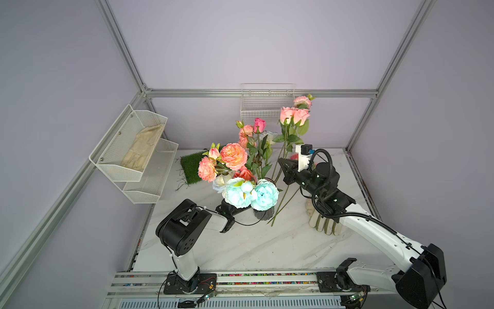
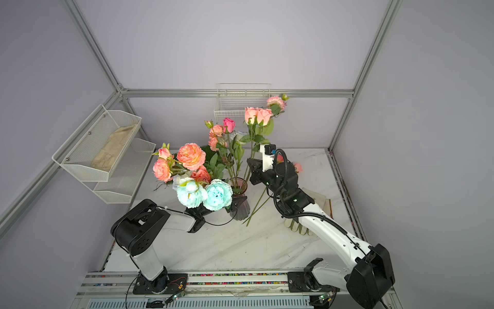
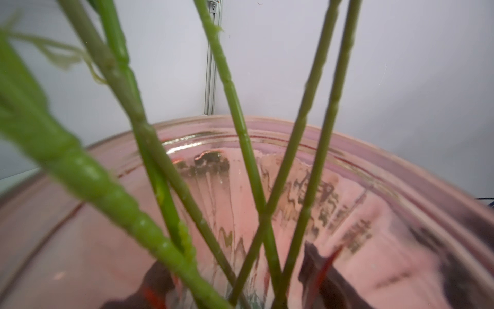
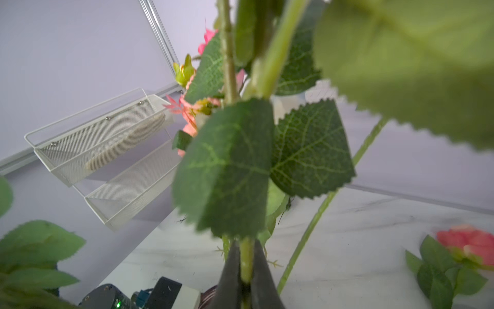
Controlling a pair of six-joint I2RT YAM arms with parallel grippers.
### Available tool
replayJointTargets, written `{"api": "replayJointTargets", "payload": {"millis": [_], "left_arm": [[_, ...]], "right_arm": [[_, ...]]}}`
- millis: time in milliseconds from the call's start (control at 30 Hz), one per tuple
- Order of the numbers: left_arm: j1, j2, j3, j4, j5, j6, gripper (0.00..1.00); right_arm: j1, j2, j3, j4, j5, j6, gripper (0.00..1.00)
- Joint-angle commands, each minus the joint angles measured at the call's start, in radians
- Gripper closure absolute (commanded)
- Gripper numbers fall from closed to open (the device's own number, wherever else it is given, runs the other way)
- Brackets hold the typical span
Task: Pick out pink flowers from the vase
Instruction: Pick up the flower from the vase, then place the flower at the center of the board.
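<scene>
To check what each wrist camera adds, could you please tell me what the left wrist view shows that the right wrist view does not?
Only the left wrist view: the vase, close up at its pink rim, with bare green stems crossing down into it. Only the right wrist view: the right gripper shut on a leafy stem, the white mesh shelf, the marble table and a pink flower lying on it. Both: green stems against the pale wall.

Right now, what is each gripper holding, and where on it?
Right gripper is shut on the green stem of the pink roses, just under the leaves. Left gripper seems clamped on the glass vase, near the rim, partly hidden by turquoise peonies.
</scene>
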Motion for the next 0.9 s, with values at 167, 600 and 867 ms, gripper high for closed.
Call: {"api": "replayJointTargets", "payload": {"millis": [167,600,867], "left_arm": [[-0.005,0.035,-0.014,-0.208,-0.002,-0.067,1.00],[-0.006,0.037,-0.019,-0.201,-0.010,-0.061,1.00],[-0.006,0.034,-0.035,-0.194,-0.005,-0.061,1.00]], "right_arm": [[0.008,-0.054,0.024,-0.017,-0.023,-0.039,0.97],[-0.041,-0.256,0.155,-0.245,0.334,-0.197,0.97],[-0.113,-0.253,0.212,-0.296,0.733,-0.277,0.98]]}}
